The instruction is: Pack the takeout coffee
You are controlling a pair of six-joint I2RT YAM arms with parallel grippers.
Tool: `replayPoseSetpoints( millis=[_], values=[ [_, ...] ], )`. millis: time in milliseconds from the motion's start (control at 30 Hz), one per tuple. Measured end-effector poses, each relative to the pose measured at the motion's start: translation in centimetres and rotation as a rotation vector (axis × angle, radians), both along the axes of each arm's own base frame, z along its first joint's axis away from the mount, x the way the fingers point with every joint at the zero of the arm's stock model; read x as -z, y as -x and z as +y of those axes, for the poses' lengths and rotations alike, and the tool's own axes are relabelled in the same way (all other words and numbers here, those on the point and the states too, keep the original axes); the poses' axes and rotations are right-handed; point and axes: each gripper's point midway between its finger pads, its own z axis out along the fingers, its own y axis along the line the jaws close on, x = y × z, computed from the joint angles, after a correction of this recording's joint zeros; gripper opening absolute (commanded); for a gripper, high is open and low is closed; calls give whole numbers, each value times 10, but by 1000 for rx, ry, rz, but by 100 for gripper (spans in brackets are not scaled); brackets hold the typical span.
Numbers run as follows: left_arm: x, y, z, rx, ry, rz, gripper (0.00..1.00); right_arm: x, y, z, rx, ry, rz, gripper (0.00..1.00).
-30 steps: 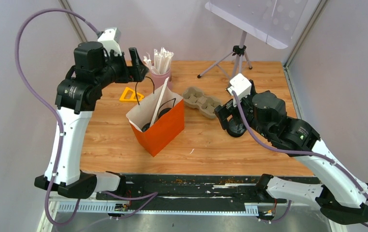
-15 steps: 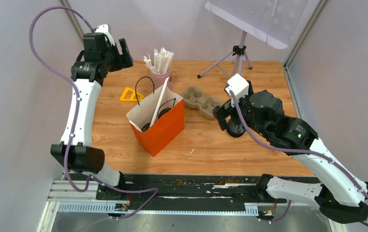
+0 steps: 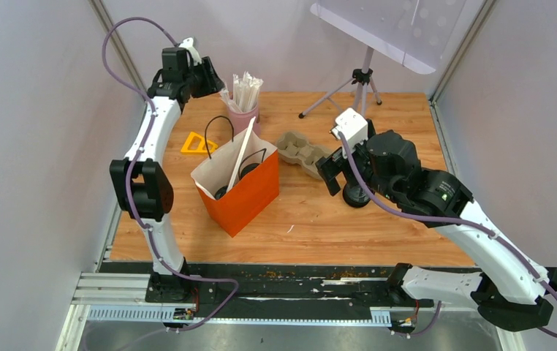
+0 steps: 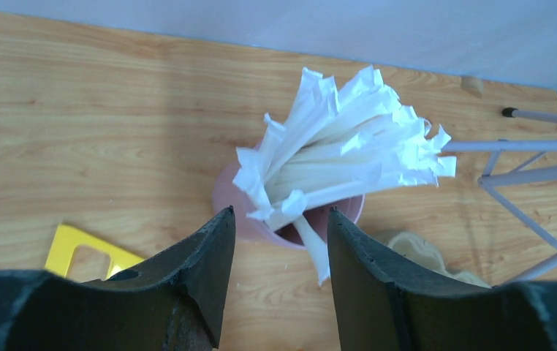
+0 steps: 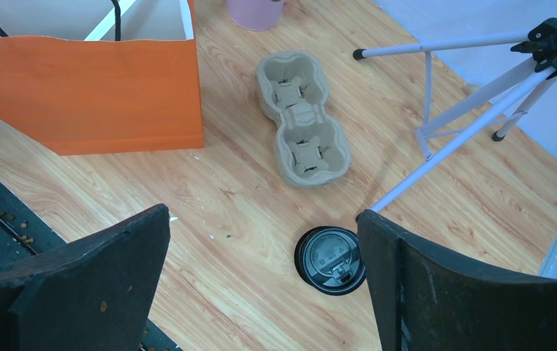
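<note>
The two paper coffee cups do not show plainly. Only dark round shapes (image 3: 223, 192) lie deep inside the orange paper bag (image 3: 250, 194), next to a white stick; I cannot tell what they are. The bag also shows in the right wrist view (image 5: 85, 95). My left gripper (image 3: 213, 79) is open and empty, high over the back of the table just left of the pink cup of white sticks (image 4: 251, 228); it also shows in the left wrist view (image 4: 278, 219). My right gripper (image 3: 328, 175) is open wide and empty above the table (image 5: 262, 216), beside a bare black lid (image 5: 330, 259).
A cardboard cup carrier (image 3: 305, 153) lies right of the bag and is empty (image 5: 301, 121). A yellow triangle piece (image 3: 197, 144) lies at the back left. A tripod (image 3: 363, 80) stands at the back right, its legs near the carrier (image 5: 465, 110).
My left arm has stretched out and swung back and right, bringing its gripper close to the left side of the sticks in the pink cup. My right gripper has shifted slightly left. The bag and the lid have not moved.
</note>
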Motion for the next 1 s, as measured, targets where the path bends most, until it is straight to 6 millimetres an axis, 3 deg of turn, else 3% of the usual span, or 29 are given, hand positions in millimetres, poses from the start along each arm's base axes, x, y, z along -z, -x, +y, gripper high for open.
replayPoseSetpoints(
  millis=[167, 333, 733, 1000],
  values=[
    [4, -20, -7, 33, 19, -30, 51, 3, -3, 5, -1, 9, 15, 100],
    [1, -26, -16, 70, 48, -59, 48, 10, -7, 10, -2, 30, 30, 100],
    [3, -27, -19, 93, 55, -61, 42, 14, -11, 14, -6, 50, 34, 100],
    [17, -23, -21, 103, 44, -32, 41, 14, -11, 14, -5, 47, 32, 100]
  ],
)
